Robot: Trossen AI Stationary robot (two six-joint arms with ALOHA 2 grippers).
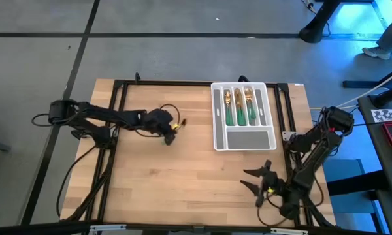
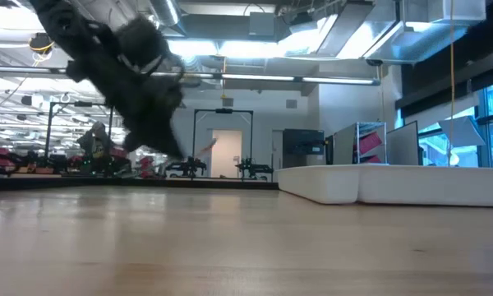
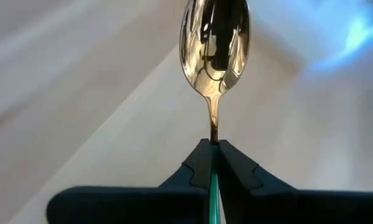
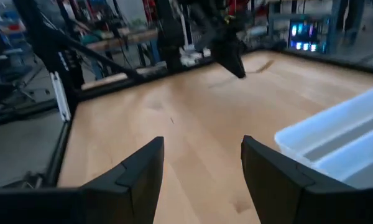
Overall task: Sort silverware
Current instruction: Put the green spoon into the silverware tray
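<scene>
A spoon (image 3: 214, 46) is held clamped in the left gripper (image 3: 212, 163) above the table (image 1: 183, 176); the right gripper (image 4: 202, 165) is parted.

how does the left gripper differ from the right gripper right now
The left gripper is shut on a gold spoon by its green handle; the right gripper is open and holds nothing. The left gripper is over the middle of the table, left of the slotted tray; the right gripper waits near the table's front right corner. Both are dark and two-fingered.
</scene>
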